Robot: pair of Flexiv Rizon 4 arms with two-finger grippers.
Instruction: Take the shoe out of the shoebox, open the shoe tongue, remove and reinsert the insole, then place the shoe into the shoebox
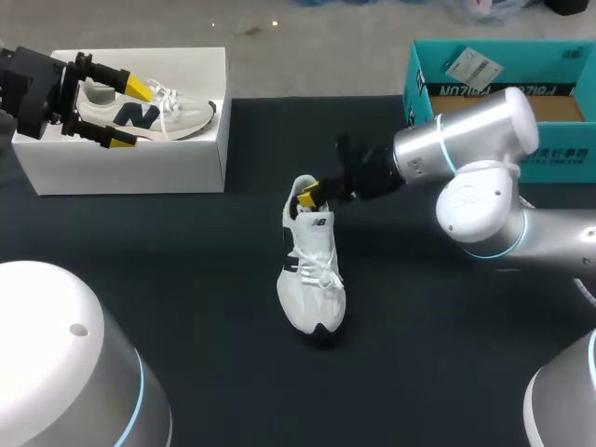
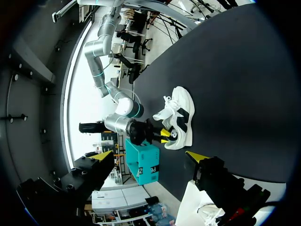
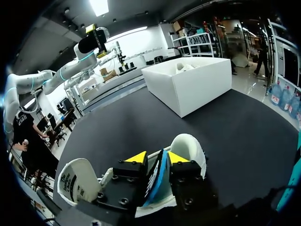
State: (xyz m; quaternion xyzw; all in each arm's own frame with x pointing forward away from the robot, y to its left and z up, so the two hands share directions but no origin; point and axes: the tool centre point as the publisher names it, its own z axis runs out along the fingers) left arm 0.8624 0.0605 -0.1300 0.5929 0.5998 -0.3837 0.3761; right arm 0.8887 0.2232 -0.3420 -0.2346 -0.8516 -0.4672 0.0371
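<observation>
Right tool at the shoe's heel opening. The yellow tips sit close together, one on each face of a thin dark sheet with a blue edge that stands on edge out of the opening. It reads as the insole (image 3: 156, 181). Right arm enters from the right side, and its tool points across the table toward the white shoebox (image 1: 130, 168).

Right wrist view: rounded white heel just beside one finger. On the other side the tongue (image 3: 75, 181) is folded out and away, with its printed inner label facing up.

Head view: the shoe is white with black trim. It lies upright on its sole on the black table (image 1: 186, 298), about mid-table. Heel toward the far edge, toe toward the near edge, laces loose over the top. It is well apart from the shoebox.

Left tool (image 1: 130, 114) hangs over the shoebox at the far left corner, fingers spread wide and gripping nothing. A second sneaker (image 1: 191, 116), white and grey with a dark side logo, lies on its side in the box, just beneath and ahead of those tips.

A teal cardboard box (image 1: 559, 158) sits at the far right behind the right arm, open at the top.
</observation>
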